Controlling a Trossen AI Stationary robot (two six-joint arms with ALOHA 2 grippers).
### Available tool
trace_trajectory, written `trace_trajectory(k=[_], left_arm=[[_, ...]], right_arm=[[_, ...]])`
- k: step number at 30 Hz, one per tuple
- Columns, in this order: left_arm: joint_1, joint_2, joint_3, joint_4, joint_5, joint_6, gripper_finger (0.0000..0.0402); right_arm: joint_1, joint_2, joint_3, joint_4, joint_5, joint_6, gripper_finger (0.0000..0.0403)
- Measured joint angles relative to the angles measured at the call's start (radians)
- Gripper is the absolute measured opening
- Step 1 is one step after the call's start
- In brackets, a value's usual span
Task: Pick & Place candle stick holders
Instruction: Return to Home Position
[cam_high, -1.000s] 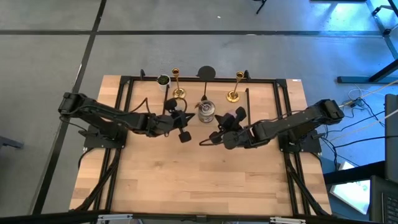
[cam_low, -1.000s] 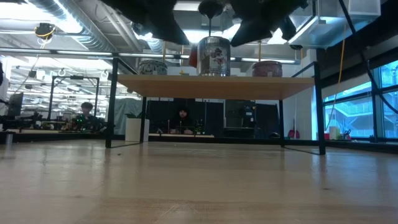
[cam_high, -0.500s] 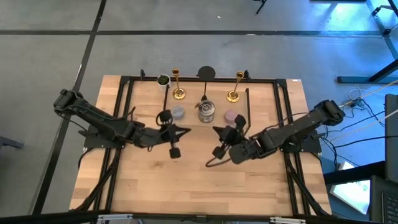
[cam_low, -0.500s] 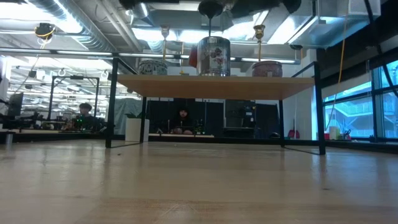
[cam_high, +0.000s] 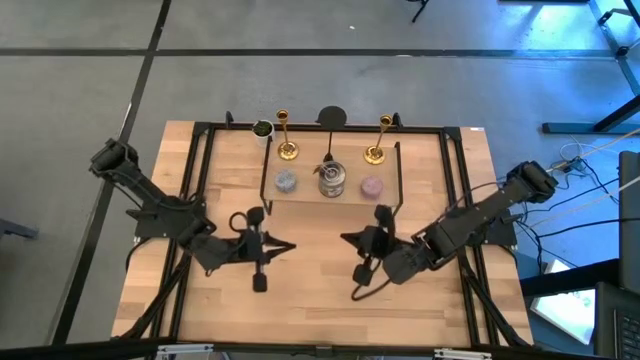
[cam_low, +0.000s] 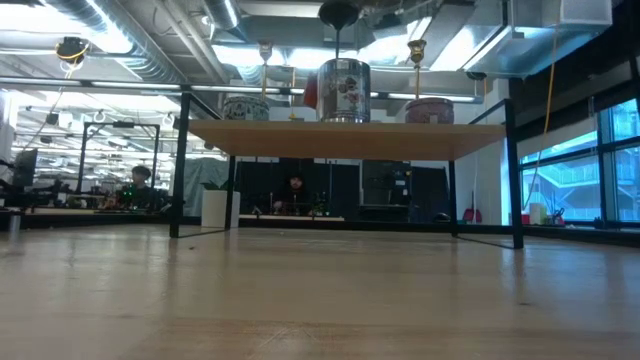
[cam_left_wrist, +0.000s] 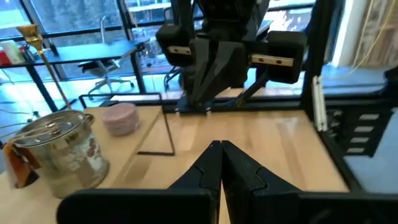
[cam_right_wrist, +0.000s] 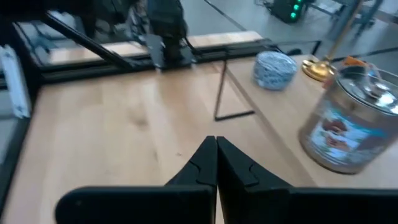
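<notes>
I see left candle stick holder (cam_high: 286, 140) and right candle stick holder (cam_high: 377, 143) upright at shelf (cam_high: 306, 165) back, tin (cam_high: 331, 180) between. Left gripper (cam_left_wrist: 221, 148), right gripper (cam_right_wrist: 216, 140): both empty, fingers pressed together, over table. I'd judge 2 holders stiff, slick, tippy; pinch mid-stem.

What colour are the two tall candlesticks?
Shiny gold, both the left candle stick holder and the right candle stick holder. The high view shows them best.

Bright ceiling strips (cam_low: 225, 15) glare above the shelf (cam_low: 350, 138). Daylight fills the right windows (cam_low: 560, 180); the tabletop (cam_high: 320, 300) lies evenly lit.
</notes>
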Motion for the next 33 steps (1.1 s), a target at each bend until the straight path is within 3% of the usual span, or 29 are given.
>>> trace_trajectory(k=[20, 27, 33], left_arm=[[-0.18, 0.182, -0.001, 0.248, -0.029, -0.028, 0.0002], [-0.207, 0.182, -0.001, 0.247, -0.043, -0.003, 0.0002], [-0.21, 0.182, -0.001, 0.237, -0.042, -0.003, 0.0002]], right_arm=[[0.194, 0.004, 0.0, 0.118, -0.042, -0.025, 0.0], [0.266, 0.102, -0.001, 0.125, 0.124, -0.044, 0.0], [0.264, 0.156, -0.001, 0.135, -0.048, -0.043, 0.0]])
